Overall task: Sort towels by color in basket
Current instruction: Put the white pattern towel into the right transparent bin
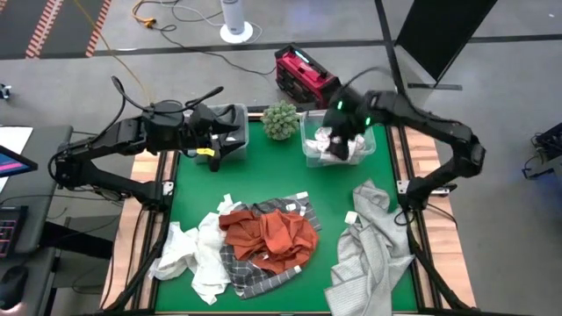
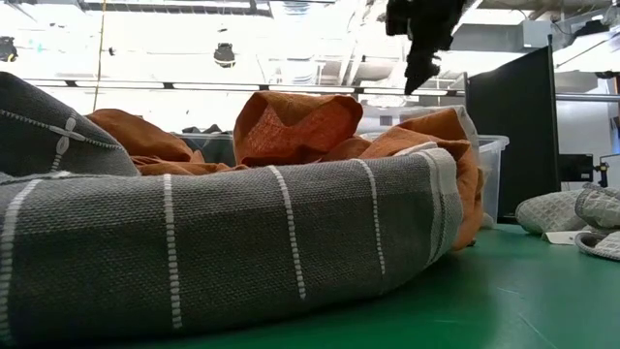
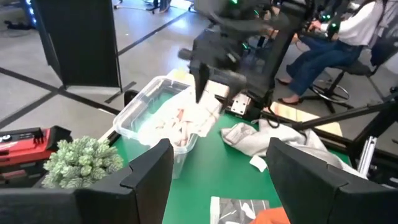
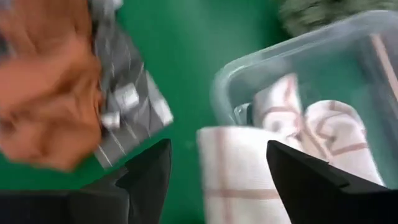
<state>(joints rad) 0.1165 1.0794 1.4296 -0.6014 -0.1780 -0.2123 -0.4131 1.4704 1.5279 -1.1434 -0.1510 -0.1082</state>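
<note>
My right gripper (image 1: pixel 341 132) (image 4: pixel 217 152) is open and hovers just above the clear bin (image 1: pixel 307 156) (image 4: pixel 227 74) at the table's far right. A white towel with thin reddish grid lines (image 4: pixel 242 174) (image 3: pixel 180 121) lies bunched in the bin, one part draped over the rim. My left gripper (image 1: pixel 230 136) (image 3: pixel 217 155) is open by the dark bin (image 1: pixel 235 116) at the far left. In the middle a rust-orange towel (image 1: pixel 277 237) (image 2: pixel 300 121) lies on a dark grey plaid one (image 1: pixel 255 274) (image 2: pixel 242 252). White towels (image 1: pixel 198 250) lie to their left, a light grey towel (image 1: pixel 369 250) to their right.
A small green plant (image 1: pixel 281 120) (image 3: pixel 81 158) stands between the two bins at the far edge. A red device (image 1: pixel 303 75) sits on the floor beyond the table. A person sits on a chair (image 3: pixel 336 43) past the table's right side. Bare green table (image 1: pixel 263 175) lies between bins and pile.
</note>
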